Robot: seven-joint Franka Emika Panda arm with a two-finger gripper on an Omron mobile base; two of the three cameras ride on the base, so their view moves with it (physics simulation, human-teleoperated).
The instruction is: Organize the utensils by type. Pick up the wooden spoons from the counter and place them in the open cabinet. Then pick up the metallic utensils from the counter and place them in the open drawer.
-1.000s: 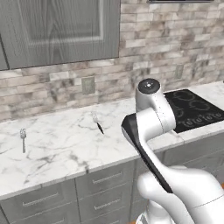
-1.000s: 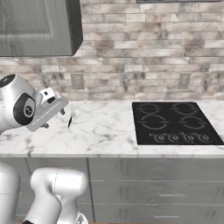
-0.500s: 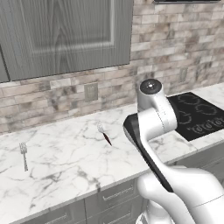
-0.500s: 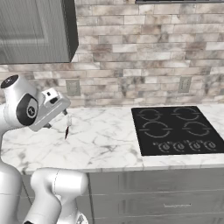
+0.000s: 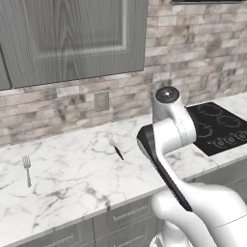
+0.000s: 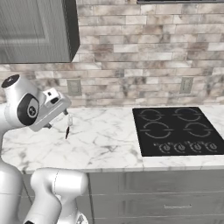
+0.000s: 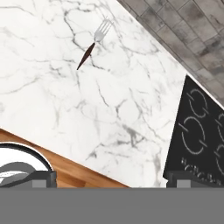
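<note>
Our base has driven toward the counter [image 5: 72, 193], so the whole view has shifted and the wall cabinets now loom closer than a second ago. The things themselves have not moved. A dark-handled fork [image 5: 115, 147] lies near the wall, just left of our arm, and a plain silver fork [image 5: 27, 170] lies far to the left. The cooktop [image 6: 175, 129] sits to the right. Our gripper [image 7: 109, 186] is open and empty. We judge nothing is sorted yet.
</note>
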